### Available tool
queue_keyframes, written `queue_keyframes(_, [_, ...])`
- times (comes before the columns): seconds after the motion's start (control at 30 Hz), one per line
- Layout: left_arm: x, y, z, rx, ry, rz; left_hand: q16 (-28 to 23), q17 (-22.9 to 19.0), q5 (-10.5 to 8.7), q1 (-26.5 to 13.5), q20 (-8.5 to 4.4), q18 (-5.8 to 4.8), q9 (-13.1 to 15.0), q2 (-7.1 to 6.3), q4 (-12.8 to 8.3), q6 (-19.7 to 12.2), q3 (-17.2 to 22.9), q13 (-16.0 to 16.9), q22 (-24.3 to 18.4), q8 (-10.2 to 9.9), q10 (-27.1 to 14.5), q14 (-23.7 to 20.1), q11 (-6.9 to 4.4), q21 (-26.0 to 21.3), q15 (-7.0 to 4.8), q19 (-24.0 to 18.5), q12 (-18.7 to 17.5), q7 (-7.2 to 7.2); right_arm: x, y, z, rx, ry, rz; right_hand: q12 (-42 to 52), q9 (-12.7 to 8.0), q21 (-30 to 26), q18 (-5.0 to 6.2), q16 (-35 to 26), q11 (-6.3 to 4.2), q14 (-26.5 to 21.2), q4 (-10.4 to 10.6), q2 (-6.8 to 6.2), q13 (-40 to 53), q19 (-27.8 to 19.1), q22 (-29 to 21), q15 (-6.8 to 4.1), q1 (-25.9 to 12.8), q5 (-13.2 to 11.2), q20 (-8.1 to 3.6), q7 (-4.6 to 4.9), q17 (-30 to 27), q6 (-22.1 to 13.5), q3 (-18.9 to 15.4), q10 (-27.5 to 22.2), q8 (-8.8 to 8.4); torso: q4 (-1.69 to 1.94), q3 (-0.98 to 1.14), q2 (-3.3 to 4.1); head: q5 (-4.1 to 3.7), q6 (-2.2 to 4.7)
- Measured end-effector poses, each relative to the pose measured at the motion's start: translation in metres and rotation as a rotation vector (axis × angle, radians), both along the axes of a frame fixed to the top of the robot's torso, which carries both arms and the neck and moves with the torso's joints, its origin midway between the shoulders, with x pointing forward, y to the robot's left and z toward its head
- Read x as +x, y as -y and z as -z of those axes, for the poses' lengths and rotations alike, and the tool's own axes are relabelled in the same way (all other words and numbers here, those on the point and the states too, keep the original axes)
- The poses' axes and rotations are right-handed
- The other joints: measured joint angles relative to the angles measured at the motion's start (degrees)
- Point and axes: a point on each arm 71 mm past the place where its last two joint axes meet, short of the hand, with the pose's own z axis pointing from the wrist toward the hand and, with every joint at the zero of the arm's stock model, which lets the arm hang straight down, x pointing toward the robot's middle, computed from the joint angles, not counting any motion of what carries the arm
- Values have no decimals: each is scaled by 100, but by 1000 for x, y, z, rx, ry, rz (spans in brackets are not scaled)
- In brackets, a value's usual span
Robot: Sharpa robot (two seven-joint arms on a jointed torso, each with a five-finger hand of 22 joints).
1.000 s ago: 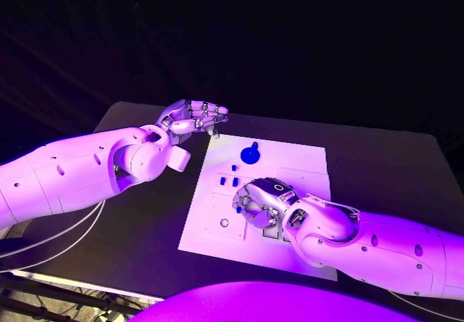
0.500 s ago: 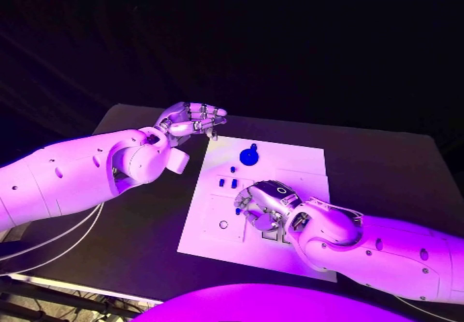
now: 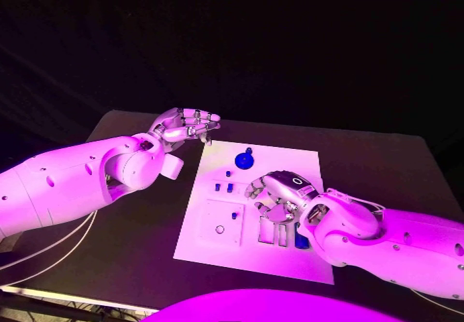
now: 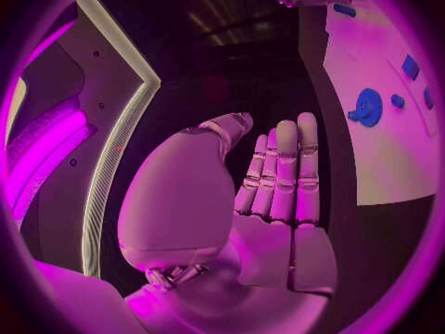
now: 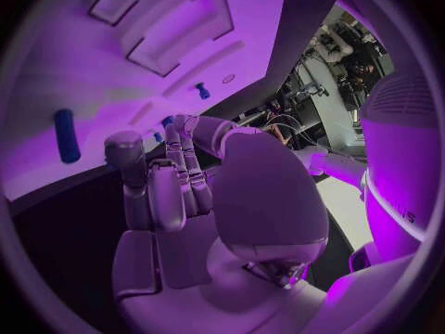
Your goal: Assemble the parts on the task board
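The fingers (image 4: pixel 282 171) of the left silver hand (image 3: pixel 186 125) lie straight and close side by side, with the thumb a little apart, and they hold nothing. In the head view this hand hangs above the far left part of the black bench (image 3: pixel 135 228), just beside the far left corner of the white rectangular task board (image 3: pixel 242 248), and it does not touch the board.

The fingers (image 5: pixel 171 178) of the right silver hand (image 3: pixel 278 196) are bent inward and stand close together. No part is seen between them, but I cannot tell for sure if they pinch something small. This hand is over the middle of the board, well above it.

On the board, a round blue disc part with a small knob (image 3: pixel 245 160) lies near the far edge, well apart from both hands. Two small blue peg parts (image 3: pixel 224 188) stand next to each other on the left of the right hand. One little blue part (image 3: pixel 235 215) stands nearer to the robot, beside a small ring hole (image 3: pixel 219 229). A blue cylinder part (image 5: pixel 65 135) lies on the board close to the right hand's wrist.
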Motion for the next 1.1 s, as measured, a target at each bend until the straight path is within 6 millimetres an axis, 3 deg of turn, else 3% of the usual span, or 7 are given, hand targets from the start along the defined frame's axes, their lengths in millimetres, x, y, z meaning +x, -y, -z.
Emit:
queue_keyframes(0.13, [0,-1,0,1,0,-1,0,0,0,0,0,0,0,0,0,0,0,0,-2,0,0,0,0,0,0,0,0,0,14,23,-18,-16,1,62,145,0,-106,0,0,7,10,237,-185,-22,-41,-79,51,-326,0,41,3,4,-128,-459,-177,-73,-4,-2,-4,-72,36])
queue_keyframes(0.27, [0,-1,0,1,-1,0,0,0,0,0,0,0,0,0,0,0,0,0,-5,0,-14,0,14,0,0,0,0,0,23,44,-24,-48,-21,115,370,14,-265,1,31,-8,10,381,-189,-23,-9,-178,51,-329,0,73,-10,12,-196,-1087,-376,-150,-4,-5,-4,-132,60])
queue_keyframes(0.4, [0,-1,0,1,-1,0,0,0,0,0,0,0,0,0,0,0,0,0,-4,0,-21,0,22,0,0,0,0,0,28,57,-23,-86,-55,142,694,17,-441,0,80,-7,10,640,-18,-33,55,-271,51,19,20,70,-25,48,-286,-2153,-683,-275,0,-5,-2,-174,74])
queue_keyframes(0.43, [0,-1,0,1,-1,1,0,0,0,0,0,0,0,0,0,0,0,0,-5,0,-21,0,21,0,0,0,0,0,29,61,-23,-98,-64,148,812,17,-506,0,80,-1,10,781,73,-42,75,-301,51,225,21,91,-44,30,-323,-2590,-802,-317,3,-4,1,-183,77])
queue_keyframes(0.57, [-1,-1,0,0,-1,2,0,0,0,0,0,0,0,0,0,0,0,0,-4,0,-21,0,21,0,0,0,0,0,32,67,-20,-129,-89,153,1082,12,-618,0,102,21,10,1198,166,-54,96,-334,51,674,21,111,-44,-8,-325,-3322,-1025,-378,4,-3,4,-198,80])
queue_keyframes(0.8, [-1,-1,0,0,-1,4,0,0,0,0,0,0,0,0,0,0,0,1,-4,0,-42,0,0,0,0,0,0,0,33,69,-15,-170,-119,146,1253,12,-677,0,101,39,10,1566,216,-55,117,-347,51,972,43,90,-86,-39,-366,-3694,-1127,-422,8,-1,5,-201,65])
queue_keyframes(1.1, [-1,-1,0,6,5,7,0,0,0,0,0,0,0,0,-17,0,-17,1,-4,0,-42,0,0,0,0,0,0,0,33,61,-7,-184,-134,128,1462,36,-517,0,148,-37,10,1811,352,-55,291,-145,50,1214,43,58,-37,35,-214,-3541,-971,-422,11,-3,5,-195,54])
